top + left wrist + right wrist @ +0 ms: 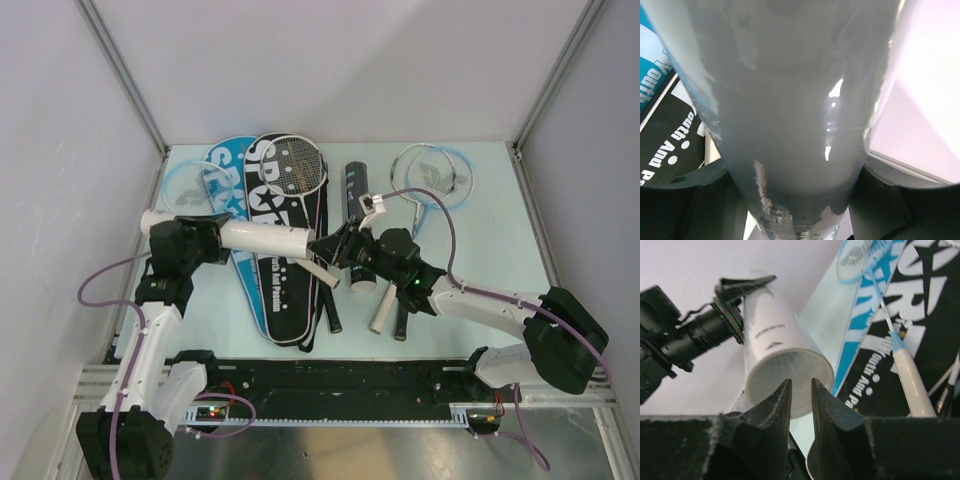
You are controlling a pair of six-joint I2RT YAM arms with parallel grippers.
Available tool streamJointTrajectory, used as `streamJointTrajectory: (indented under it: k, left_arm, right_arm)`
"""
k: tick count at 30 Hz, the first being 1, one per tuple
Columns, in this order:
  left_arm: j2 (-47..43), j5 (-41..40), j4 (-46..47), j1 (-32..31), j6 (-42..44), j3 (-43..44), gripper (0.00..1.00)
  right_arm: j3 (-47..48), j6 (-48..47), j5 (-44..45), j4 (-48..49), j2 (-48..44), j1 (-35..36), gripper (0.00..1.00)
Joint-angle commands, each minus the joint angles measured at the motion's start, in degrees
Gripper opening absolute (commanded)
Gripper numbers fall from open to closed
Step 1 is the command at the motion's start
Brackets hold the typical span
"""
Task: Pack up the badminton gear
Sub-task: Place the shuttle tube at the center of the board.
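The white tube (pixel 262 238) is held level over the black cover (pixel 285 300), open mouth rightward. The black tube (pixel 357 190) lies between that cover and a blue-rimmed racket (pixel 432 175).

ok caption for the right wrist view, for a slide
Right gripper, jaws slightly apart, at the open mouth of the white tube held by the left gripper.
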Motion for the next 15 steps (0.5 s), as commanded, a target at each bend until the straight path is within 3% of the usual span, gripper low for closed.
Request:
streamJointTrajectory:
  k: [1, 10, 15]
  left_arm:
    - [0.05, 15.07, 4.41, -6.08, 2.62, 5.20, 0.24]
    - [5.84, 16.90, 4.36, -6.09, 11.41, 6.02, 0.25]
    - [8.11, 18.99, 4.39, -6.08, 16.48, 6.57, 0.25]
  right_arm:
    - [2.17, 0.70, -4.10, -10.91, -2.18, 0.35, 0.31]
    - [1.64, -7.32, -6.99, -40.42, -23.86, -4.70, 0.62]
    - [1.72, -7.64, -11.69, -45.84, -33.03, -9.42, 0.76]
